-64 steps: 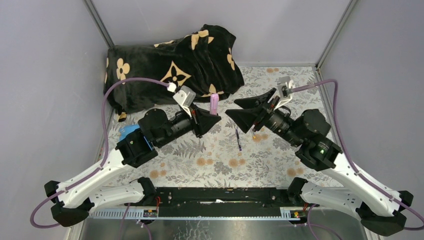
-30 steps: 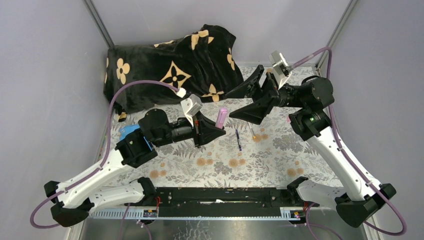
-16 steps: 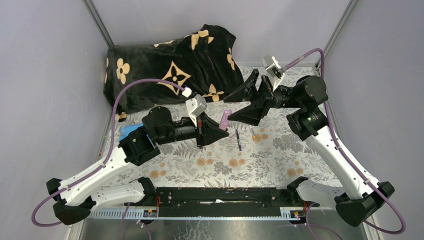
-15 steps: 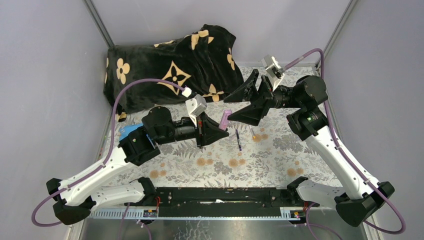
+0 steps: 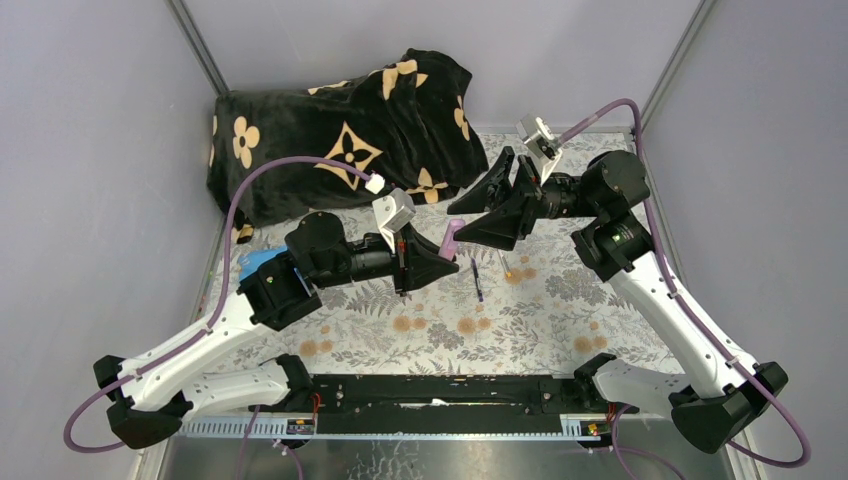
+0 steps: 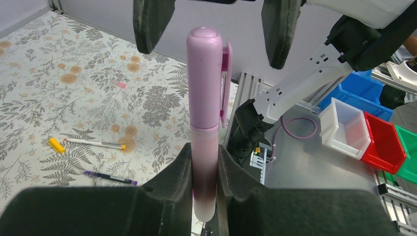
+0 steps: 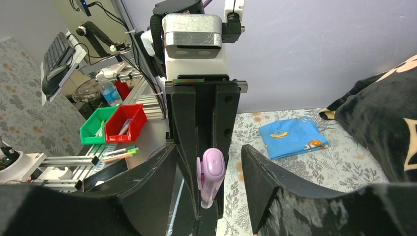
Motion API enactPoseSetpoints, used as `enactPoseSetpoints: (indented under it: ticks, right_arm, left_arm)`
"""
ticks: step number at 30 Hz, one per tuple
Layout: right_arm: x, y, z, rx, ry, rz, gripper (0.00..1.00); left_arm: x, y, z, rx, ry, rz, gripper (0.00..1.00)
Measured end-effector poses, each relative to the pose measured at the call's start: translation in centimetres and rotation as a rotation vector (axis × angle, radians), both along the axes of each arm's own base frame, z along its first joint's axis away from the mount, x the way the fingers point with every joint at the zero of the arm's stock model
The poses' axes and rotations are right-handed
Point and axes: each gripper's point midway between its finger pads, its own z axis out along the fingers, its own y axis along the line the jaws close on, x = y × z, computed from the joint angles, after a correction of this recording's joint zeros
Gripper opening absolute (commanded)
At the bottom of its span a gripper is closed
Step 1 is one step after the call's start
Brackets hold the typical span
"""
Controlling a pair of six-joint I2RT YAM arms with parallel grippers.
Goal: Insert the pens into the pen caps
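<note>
The left gripper (image 6: 204, 169) stays clamped on the pink pen (image 6: 204, 140), upright above the middle of the bench (image 5: 560, 320), lilac cap (image 6: 205, 78) on top. The right gripper (image 7: 206, 162) has turned mostly in place; its jaws, narrowing but not touching, now straddle the cap, likely to press it home

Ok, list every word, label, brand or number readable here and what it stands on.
No text can be read in any view.
Black plush blanket: tan flower motifs only, no letters.
Lilac capped plastic pen in the left pincer: no print shows.
Small blue cloth: tiny printed pictures, too small to read.
</note>
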Motion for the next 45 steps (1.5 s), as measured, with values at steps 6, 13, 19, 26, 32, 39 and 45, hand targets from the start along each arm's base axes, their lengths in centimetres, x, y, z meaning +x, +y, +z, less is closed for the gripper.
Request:
enactPoseSetpoints:
  ticks: [6,13,19,26,32,39,45]
  right_arm:
    - [0.1,0.1,-0.4,-0.011,0.009,0.008,0.49]
    - [0.2,0.2,-0.8,-0.022,0.022,0.018,0.35]
    - [0.2,0.2,-1.2,-0.026,0.015,0.022,0.15]
    - [0.1,0.1,-1.4,-0.03,-0.014,0.015,0.0]
    - [-0.1,-0.2,-1.6,-0.034,-0.049,-0.001,0.0]
    - [-0.4,0.6,-2.6,-0.051,-0.084,-0.042,0.0]
    - [-1.2,1.6,-3.6,-0.054,-0.129,-0.064,0.0]
  left_arm:
    - [0.2,0.0,0.1,-0.001,-0.001,0.008,0.0]
    - [0.3,-0.1,0.0,0.0,0.0,0.011,0.0]
    - [0.5,-0.1,-0.1,0.004,0.005,0.021,0.0]
    - [0.5,-0.2,-0.1,0.0,0.025,0.023,0.0]
    - [0.3,-0.2,0.2,-0.019,0.05,0.025,0.0]
    - [0.0,-0.1,-0.4,-0.001,0.08,0.017,0.0]
    - [-0.8,-0.1,-0.9,0.02,0.096,-0.019,0.0]
